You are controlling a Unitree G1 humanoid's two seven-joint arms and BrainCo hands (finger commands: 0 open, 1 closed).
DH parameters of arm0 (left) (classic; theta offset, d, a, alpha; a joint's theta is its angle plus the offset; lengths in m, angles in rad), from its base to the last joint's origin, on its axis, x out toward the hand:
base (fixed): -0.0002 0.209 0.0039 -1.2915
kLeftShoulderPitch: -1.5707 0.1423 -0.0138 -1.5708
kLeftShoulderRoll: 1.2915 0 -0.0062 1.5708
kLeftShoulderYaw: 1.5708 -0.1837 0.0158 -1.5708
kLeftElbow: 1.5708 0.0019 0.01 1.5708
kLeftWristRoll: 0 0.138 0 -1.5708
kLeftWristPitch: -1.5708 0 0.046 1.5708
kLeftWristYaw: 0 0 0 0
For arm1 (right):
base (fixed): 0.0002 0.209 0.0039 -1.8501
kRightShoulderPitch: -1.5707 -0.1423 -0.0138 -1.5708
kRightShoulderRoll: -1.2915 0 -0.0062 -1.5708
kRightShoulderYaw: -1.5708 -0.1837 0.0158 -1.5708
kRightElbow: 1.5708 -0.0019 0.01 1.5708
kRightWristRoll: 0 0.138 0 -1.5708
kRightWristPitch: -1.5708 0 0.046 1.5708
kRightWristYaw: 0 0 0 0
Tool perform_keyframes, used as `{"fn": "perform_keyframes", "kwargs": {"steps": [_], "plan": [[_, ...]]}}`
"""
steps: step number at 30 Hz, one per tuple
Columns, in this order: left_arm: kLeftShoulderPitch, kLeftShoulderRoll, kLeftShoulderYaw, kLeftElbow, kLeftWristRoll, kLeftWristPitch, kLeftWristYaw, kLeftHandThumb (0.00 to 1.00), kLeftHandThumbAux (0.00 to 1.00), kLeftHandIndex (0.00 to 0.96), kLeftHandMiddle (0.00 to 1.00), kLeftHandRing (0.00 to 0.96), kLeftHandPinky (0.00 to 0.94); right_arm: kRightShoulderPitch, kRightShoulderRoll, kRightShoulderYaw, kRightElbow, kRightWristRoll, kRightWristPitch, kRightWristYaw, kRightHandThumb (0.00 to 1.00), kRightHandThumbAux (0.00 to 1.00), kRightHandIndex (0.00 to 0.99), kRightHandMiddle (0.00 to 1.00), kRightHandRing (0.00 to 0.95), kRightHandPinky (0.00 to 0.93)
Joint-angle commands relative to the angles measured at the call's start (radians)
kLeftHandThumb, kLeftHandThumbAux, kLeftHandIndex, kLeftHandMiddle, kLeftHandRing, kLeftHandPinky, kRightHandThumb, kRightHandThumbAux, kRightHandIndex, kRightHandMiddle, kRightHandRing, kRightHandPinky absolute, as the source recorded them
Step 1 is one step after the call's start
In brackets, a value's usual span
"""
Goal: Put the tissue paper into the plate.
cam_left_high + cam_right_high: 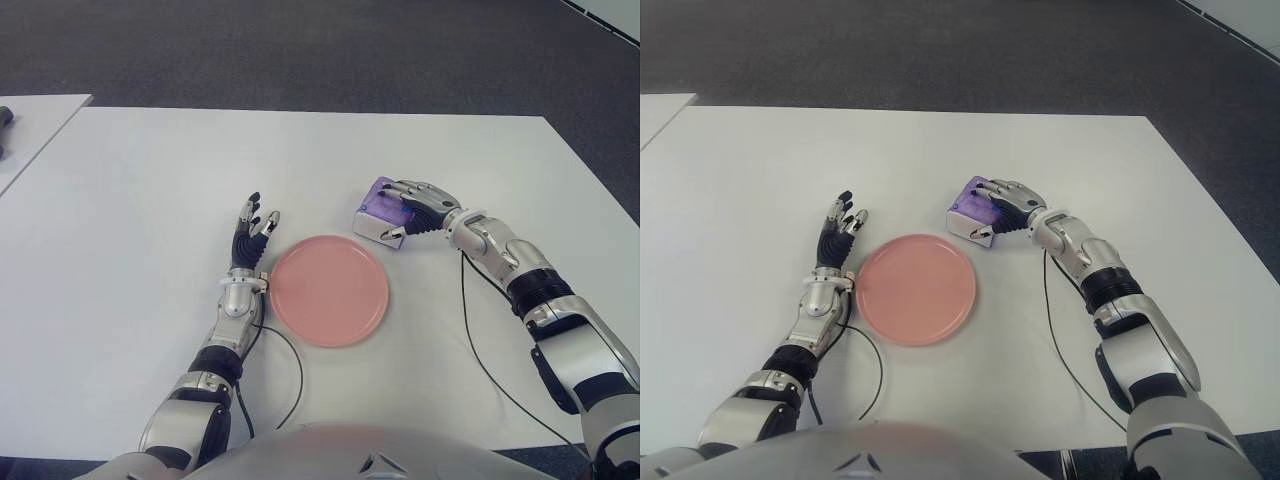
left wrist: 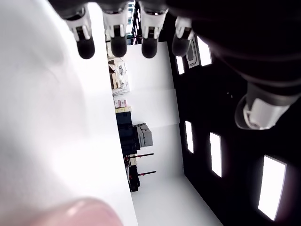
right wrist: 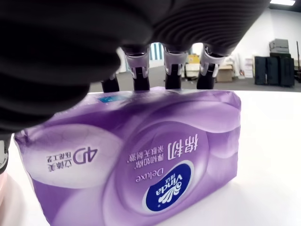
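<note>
Right wrist view: purple tissue pack [image 3: 141, 160]

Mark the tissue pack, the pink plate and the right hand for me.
tissue pack [image 3: 141, 160]: right wrist view, purple front face.
pink plate [image 1: 328, 291]: left eye view, bare centre.
right hand [image 1: 418, 207]: left eye view, back of the hand, fingers straight over the pack.

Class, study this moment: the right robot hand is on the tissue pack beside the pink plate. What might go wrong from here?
1. The right robot hand is open over the top of the soft tissue pack; the wrapper may give and slip when lifted.
2. The pack sits close to the plate; dragging it could knock the rim.
3. The open left robot hand shows right beside the plate's other side; a shoved plate could hit it.
</note>
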Motion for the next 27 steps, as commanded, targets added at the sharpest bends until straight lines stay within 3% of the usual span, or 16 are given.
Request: {"fn": "perform_keyframes", "kwargs": {"steps": [1, 13, 19, 22, 27], "plan": [[0.041, 0.0, 0.002, 0.033, 0.001, 0.029, 0.004, 0.0, 0.421, 0.0, 0.0, 0.0, 0.0, 0.005, 0.008, 0.024, 0.027, 0.0, -0.027, 0.018, 0.0, 0.365, 0.0, 0.0, 0.0, 0.0], [0.044, -0.004, 0.004, 0.022, -0.001, 0.039, 0.006, 0.0, 0.421, 0.0, 0.0, 0.0, 0.0, 0.022, -0.009, 0.056, 0.023, -0.033, -0.036, -0.02, 0.0, 0.353, 0.0, 0.0, 0.0, 0.0], [0.046, -0.005, 0.002, 0.012, 0.003, 0.047, 0.01, 0.0, 0.421, 0.0, 0.0, 0.0, 0.0, 0.065, -0.024, 0.098, -0.039, -0.128, 0.034, -0.091, 0.0, 0.345, 0.0, 0.0, 0.0, 0.0], [0.049, -0.005, 0.0, 0.005, 0.008, 0.057, 0.014, 0.0, 0.42, 0.0, 0.0, 0.0, 0.0, 0.147, -0.014, 0.163, -0.133, -0.292, 0.183, -0.226, 0.0, 0.355, 0.0, 0.0, 0.0, 0.0], [0.05, -0.004, -0.001, -0.001, 0.009, 0.065, 0.014, 0.0, 0.424, 0.0, 0.0, 0.0, 0.0, 0.157, 0.0, 0.259, -0.136, -0.494, 0.369, -0.334, 0.009, 0.365, 0.0, 0.0, 0.0, 0.0]]}}
